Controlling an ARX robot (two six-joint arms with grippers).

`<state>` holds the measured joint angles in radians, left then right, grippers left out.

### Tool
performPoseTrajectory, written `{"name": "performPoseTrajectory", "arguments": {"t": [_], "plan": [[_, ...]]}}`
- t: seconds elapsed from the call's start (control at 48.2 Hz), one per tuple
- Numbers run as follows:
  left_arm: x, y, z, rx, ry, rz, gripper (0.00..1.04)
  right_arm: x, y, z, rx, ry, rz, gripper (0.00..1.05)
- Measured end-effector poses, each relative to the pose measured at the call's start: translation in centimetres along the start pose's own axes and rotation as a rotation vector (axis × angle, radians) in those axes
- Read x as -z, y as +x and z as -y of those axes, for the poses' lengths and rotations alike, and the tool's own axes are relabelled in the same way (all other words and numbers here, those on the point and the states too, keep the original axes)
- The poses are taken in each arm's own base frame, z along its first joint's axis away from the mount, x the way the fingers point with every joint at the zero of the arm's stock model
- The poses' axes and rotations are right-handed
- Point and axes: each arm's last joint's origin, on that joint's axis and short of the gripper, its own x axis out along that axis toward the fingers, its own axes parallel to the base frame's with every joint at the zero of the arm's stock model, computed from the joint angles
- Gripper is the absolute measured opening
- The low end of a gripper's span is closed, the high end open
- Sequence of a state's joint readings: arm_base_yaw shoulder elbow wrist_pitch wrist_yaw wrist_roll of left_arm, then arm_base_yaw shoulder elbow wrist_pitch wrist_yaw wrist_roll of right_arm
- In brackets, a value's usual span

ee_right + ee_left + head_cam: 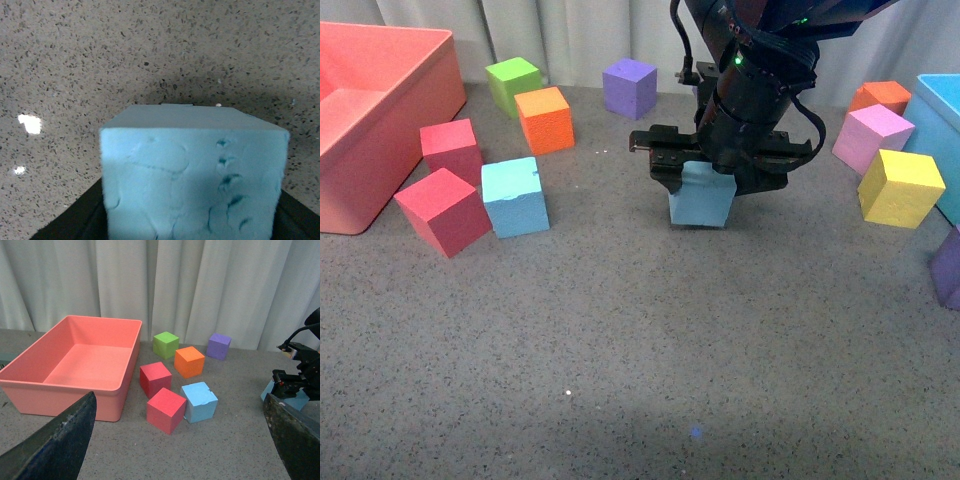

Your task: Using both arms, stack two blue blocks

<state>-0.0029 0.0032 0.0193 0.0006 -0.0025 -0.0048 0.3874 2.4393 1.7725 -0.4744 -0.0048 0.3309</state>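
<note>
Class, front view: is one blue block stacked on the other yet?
No: the loose blue block sits on the table, apart from the held blue block in the right tool.

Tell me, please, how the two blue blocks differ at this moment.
The held block is clamped in the right gripper; the free block stands ungripped. The held block is near the middle of the table; the free block is further left, beside a red block. The free block has a small notch in its top edge; the held block shows dents on one face. Both are light blue foam cubes of like size.
</note>
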Motion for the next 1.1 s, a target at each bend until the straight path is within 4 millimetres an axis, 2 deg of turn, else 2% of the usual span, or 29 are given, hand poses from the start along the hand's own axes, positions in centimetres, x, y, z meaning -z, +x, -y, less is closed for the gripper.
{"name": "performPoseTrajectory", "arguments": {"t": [0.104, 0.166, 0.353, 0.394, 0.436, 0.498, 0.581, 0.622, 0.685, 0.788, 0.934, 1.1], "plan": [[0.0, 0.0, 0.0, 0.000, 0.000, 0.000, 0.98, 0.5, -0.1, 0.0, -0.035, 0.014, 0.011, 0.89], [0.0, 0.0, 0.0, 0.000, 0.000, 0.000, 0.98, 0.8, -0.7, 0.0, -0.037, 0.010, 0.034, 0.97], [0.0, 0.0, 0.0, 0.000, 0.000, 0.000, 0.98, 0.6, -4.5, 0.3, -0.039, 0.005, 0.151, 0.95], [0.0, 0.0, 0.0, 0.000, 0.000, 0.000, 0.98, 0.4, -4.8, 0.3, -0.026, -0.016, 0.242, 0.92], [0.0, 0.0, 0.0, 0.000, 0.000, 0.000, 0.98, 0.5, -5.2, 0.9, 0.068, -0.046, 0.442, 0.85], [0.0, 0.0, 0.0, 0.003, 0.000, 0.000, 0.98, 1.3, -5.8, 1.9, 0.150, -0.076, 0.625, 0.76], [0.0, 0.0, 0.0, 0.000, 0.000, 0.000, 0.98, 5.0, -7.2, 4.9, 0.158, -0.079, 0.931, 0.59], [0.0, 0.0, 0.0, 0.000, 0.000, 0.000, 0.98, 6.4, -8.6, 6.2, 0.149, -0.069, 1.036, 0.51], [0.0, 0.0, 0.0, 0.000, 0.000, 0.000, 0.98, 8.4, -11.9, 8.0, 0.146, -0.056, 1.165, 0.36], [0.0, 0.0, 0.0, 0.001, 0.000, 0.000, 0.98, 10.4, -13.9, 9.5, 0.157, -0.055, 1.194, 0.21], [0.0, 0.0, 0.0, 0.000, 0.000, 0.000, 0.98, 13.6, -14.9, 10.8, 0.156, -0.073, 1.154, 0.00], [0.0, 0.0, 0.0, 0.000, 0.000, 0.000, 0.98, 16.1, -17.0, 11.8, 0.152, -0.081, 1.138, 0.01]]}}
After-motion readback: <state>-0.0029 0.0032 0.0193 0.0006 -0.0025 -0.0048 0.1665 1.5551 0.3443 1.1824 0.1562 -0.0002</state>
